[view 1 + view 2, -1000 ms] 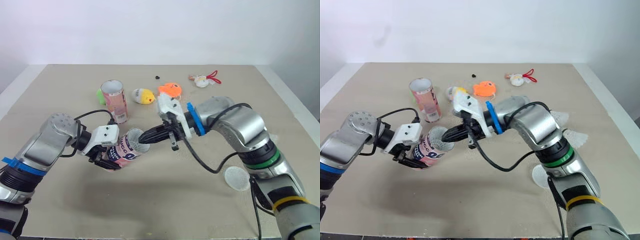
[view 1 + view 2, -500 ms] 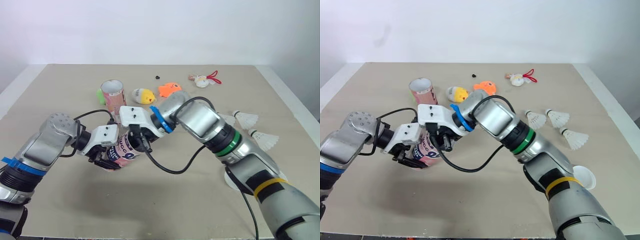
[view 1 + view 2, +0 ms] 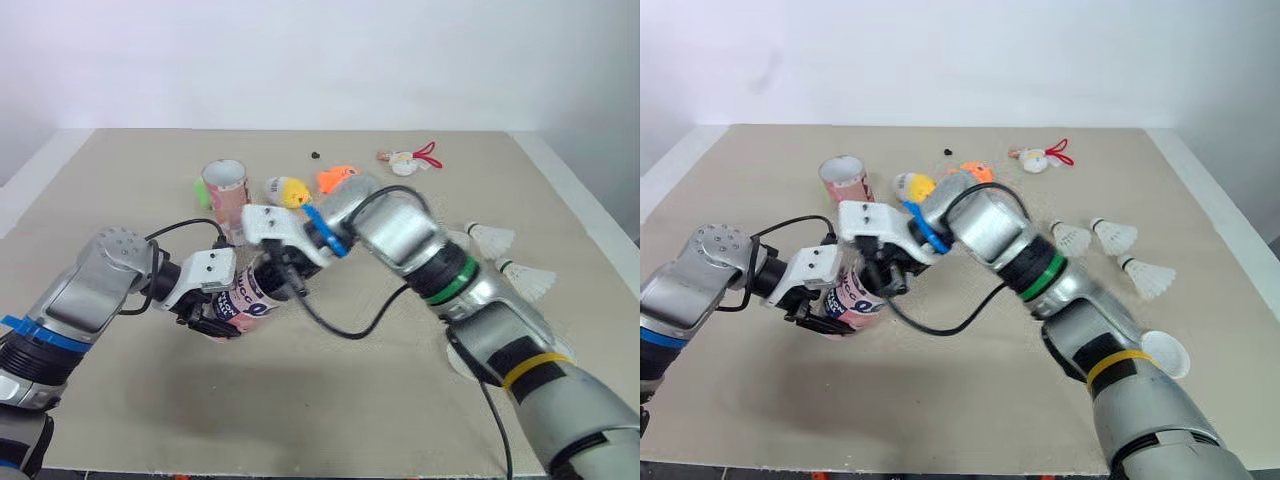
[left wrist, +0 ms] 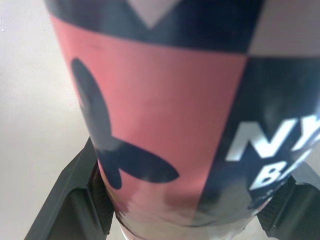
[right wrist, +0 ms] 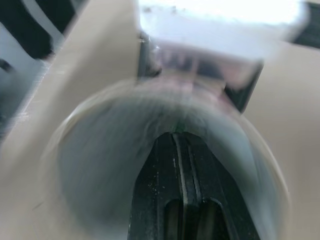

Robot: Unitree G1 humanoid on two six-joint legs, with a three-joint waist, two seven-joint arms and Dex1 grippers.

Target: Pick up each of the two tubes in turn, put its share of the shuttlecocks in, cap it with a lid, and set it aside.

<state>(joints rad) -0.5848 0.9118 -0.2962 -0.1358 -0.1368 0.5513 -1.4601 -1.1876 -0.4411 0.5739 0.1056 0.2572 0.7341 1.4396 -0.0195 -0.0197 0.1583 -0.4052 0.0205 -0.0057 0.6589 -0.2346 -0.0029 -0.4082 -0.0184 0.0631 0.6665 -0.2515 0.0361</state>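
A pink and navy tube [image 3: 245, 298] lies tilted just above the table, with my left gripper [image 3: 222, 312] shut around its lower body. The left wrist view has the tube [image 4: 165, 100] wedged between both fingers [image 4: 75, 200]. My right gripper [image 5: 182, 150] reaches into the tube's open mouth with its fingers pressed together; the inner wall [image 5: 100, 165] rings them. I cannot tell whether anything is pinched at the tips. A second pink tube [image 3: 228, 195] stands upright behind. Three white shuttlecocks [image 3: 1110, 235] lie at the right. A white lid [image 3: 1167, 353] rests near the front right.
Behind the tubes lie a yellow chick toy [image 3: 288, 190], an orange toy [image 3: 335, 177], a green object [image 3: 200, 190], a white toy with a red strap [image 3: 408, 160] and a small black speck [image 3: 315, 155]. My right arm [image 3: 420, 250] stretches across the middle of the table.
One second ago my right gripper pointed at the tube's mouth from outside; now its fingers are inside. The right arm has swung left, uncovering the shuttlecocks. The left gripper keeps its hold.
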